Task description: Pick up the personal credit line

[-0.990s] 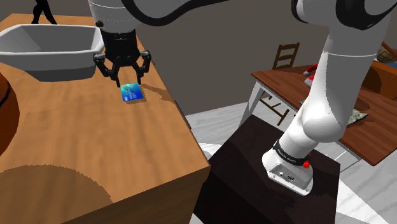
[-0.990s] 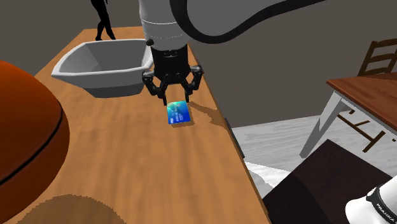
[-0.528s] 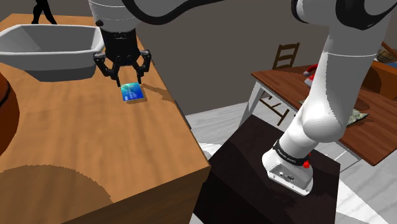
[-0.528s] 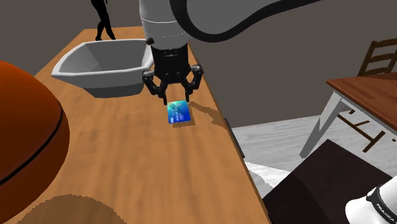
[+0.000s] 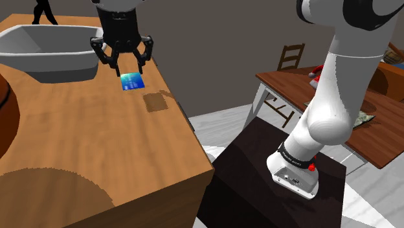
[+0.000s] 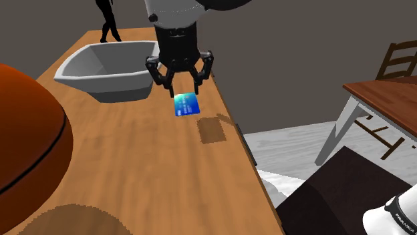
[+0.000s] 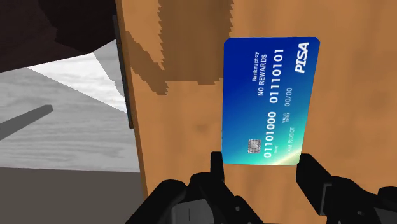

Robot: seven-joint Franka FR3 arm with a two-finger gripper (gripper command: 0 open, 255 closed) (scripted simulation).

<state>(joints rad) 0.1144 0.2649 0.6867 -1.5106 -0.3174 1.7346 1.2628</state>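
Note:
The credit card (image 5: 132, 81) is blue with white numbers and the word PISA. It hangs a little above the wooden table (image 5: 90, 142), and its square shadow (image 6: 212, 129) lies apart from it on the wood. My black gripper (image 5: 127, 70) is shut on the card's upper edge. From the second exterior view the card (image 6: 187, 105) dangles below the gripper (image 6: 182, 90), near the table's right edge. Seen from the wrist, the card (image 7: 267, 102) stands between the two fingers (image 7: 217, 167), and the gripper (image 7: 261, 167) clasps its near end.
A grey bowl (image 5: 45, 48) stands just left of the gripper in the shoulder view. A large orange ball (image 6: 27, 140) fills the near left. A black figurine (image 6: 107, 20) stands at the table's far end. The table edge (image 5: 188, 123) drops to a grey floor. A dining table (image 5: 336, 103) and chair (image 5: 291, 57) stand beyond my stand (image 5: 259, 181).
The gripper has risen and taken the card off the table. The card's shadow now lies separate on the wood, where before the card rested flat.

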